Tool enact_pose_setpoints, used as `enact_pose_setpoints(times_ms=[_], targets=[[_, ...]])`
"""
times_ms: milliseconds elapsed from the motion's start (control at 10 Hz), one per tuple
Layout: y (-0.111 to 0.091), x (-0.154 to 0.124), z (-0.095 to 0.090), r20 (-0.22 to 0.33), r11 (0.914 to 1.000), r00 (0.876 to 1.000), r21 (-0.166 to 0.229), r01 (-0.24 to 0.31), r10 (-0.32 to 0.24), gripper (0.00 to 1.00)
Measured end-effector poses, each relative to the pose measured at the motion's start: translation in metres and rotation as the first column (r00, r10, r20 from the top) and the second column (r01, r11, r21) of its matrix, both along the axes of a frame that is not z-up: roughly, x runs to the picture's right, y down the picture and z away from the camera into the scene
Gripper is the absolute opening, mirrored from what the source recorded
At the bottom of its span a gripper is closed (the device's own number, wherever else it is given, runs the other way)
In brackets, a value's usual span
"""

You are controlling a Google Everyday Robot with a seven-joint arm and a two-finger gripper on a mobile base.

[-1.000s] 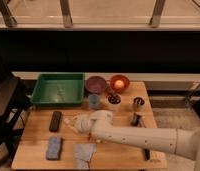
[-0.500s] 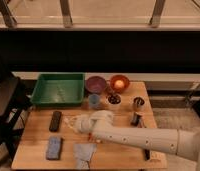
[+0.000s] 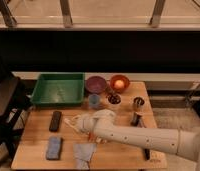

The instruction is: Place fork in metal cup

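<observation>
The metal cup (image 3: 138, 103) is small, shiny and silver-grey, and stands upright at the right side of the wooden table (image 3: 38, 135). My white arm reaches in from the lower right across the table. My gripper (image 3: 75, 122) is low over the table's middle left, just right of a black flat object (image 3: 55, 120) and well left of the metal cup. I cannot make out the fork; a pale bit shows at the gripper's left end, and I cannot tell what it is.
A green tray (image 3: 58, 89) stands at the back left. A purple bowl (image 3: 95, 83), an orange bowl (image 3: 119, 83), a pale blue cup (image 3: 94, 100) and a small dark dish (image 3: 113, 98) stand behind the arm. A blue sponge (image 3: 54, 148) and grey cloth (image 3: 84, 152) lie in front.
</observation>
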State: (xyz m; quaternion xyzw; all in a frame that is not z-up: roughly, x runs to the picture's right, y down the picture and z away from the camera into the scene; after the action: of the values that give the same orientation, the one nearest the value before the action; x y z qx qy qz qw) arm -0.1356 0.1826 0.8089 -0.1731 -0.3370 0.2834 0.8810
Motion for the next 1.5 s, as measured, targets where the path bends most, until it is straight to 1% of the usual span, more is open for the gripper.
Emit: enact_pose_setpoints(times_ms=[100,300,400,800,1500], targets=[[0.0,0.001,0.002,0.0,0.9999,1.0,-0.009,-0.007,0.007,0.62],[0.0,0.003,0.004,-0.001,0.9996,1.0,-0.022,-0.017,0.017,0.78],[0.001,0.003,0.005,-0.002,0.9995,1.0,-0.026,-0.02,0.02,0.8],[0.004,0.008,0.012,-0.011,0.9983,0.999,-0.049,-0.033,0.032,0.8],[0.012,0.025,0.042,-0.061,0.9916,0.996,-0.108,-0.071,0.065,0.79]])
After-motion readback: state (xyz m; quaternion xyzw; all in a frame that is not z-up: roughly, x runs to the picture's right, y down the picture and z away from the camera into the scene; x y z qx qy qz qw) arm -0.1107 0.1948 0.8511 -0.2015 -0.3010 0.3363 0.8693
